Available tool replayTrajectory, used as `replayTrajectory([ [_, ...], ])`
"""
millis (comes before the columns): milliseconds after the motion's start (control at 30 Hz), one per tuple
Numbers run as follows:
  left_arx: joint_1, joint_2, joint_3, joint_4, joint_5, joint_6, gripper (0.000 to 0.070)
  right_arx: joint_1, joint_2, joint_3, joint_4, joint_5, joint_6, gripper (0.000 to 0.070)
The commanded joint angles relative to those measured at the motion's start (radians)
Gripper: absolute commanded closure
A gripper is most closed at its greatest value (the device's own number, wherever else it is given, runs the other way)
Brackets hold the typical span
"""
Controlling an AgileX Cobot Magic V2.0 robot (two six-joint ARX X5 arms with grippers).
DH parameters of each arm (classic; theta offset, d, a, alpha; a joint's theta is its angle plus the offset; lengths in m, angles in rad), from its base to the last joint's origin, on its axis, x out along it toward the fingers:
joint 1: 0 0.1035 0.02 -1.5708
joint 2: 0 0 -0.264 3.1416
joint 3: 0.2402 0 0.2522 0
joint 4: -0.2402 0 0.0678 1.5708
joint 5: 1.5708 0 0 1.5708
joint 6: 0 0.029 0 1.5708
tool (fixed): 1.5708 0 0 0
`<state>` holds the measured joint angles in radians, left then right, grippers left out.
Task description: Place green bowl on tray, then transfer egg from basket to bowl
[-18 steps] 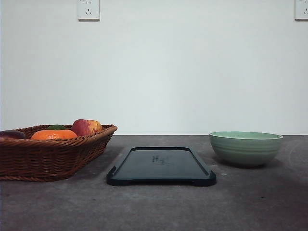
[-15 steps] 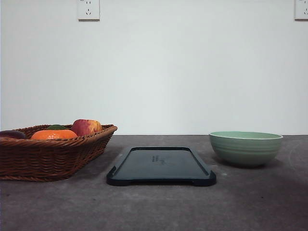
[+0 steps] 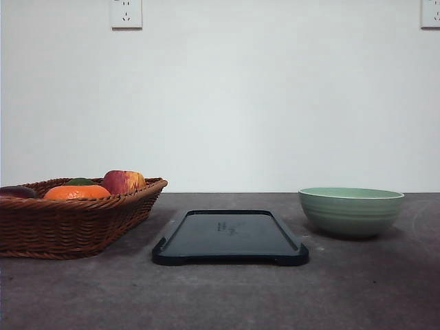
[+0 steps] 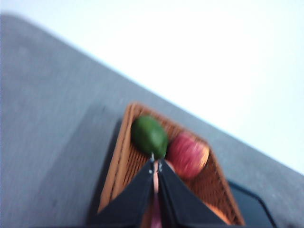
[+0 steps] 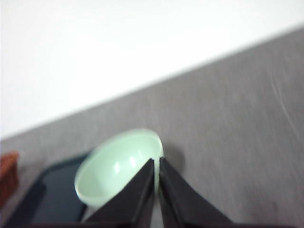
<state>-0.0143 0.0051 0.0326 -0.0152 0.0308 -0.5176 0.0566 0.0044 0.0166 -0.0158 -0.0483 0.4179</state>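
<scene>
Nothing's budged since the earlier frame: pale sage-green ceramic bowl [image 3: 350, 211] sits off the flat dark rectangular tray [image 3: 230, 237], near the grey table's right edge, left claw [image 4: 155, 166] and right claw [image 5: 156, 164] both pinched together.

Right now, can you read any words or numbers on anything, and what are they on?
Tray: small pale marks near its middle, too small to read.
Orange fruit in the basket: a tiny pale mark on it, too small to read.
Bowl: no writing that I can see.
Wall sockets: no readable text.
</scene>
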Motion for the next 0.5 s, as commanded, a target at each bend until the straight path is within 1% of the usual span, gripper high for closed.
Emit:
replayTrajectory([
  [0, 0.001, -0.001, -0.009, 0.03, -0.006, 0.066, 0.07, -0.001, 0.0, -0.003, 0.061, 0.005, -0.034, 0.0693],
  [67, 0.001, 0.0, 0.002, 0.053, -0.009, 0.101, 0.07, -0.001, 0.0, -0.002, 0.125, 0.004, -0.069, 0.0693],
  [167, 0.001, 0.0, 0.03, 0.075, -0.009, 0.137, 0.07, -0.001, 0.0, -0.002, 0.219, 0.003, -0.142, 0.0693],
  [233, 0.001, 0.0, 0.057, 0.109, -0.009, 0.183, 0.07, -0.001, 0.0, -0.001, 0.279, -0.007, -0.192, 0.0693],
  [367, 0.001, 0.003, 0.124, 0.157, -0.01, 0.278, 0.07, 0.0, 0.0, 0.031, 0.299, -0.014, -0.202, 0.0693],
  [467, 0.001, 0.025, 0.177, 0.156, -0.01, 0.316, 0.07, 0.0, 0.0, 0.068, 0.298, -0.015, -0.204, 0.0693],
])
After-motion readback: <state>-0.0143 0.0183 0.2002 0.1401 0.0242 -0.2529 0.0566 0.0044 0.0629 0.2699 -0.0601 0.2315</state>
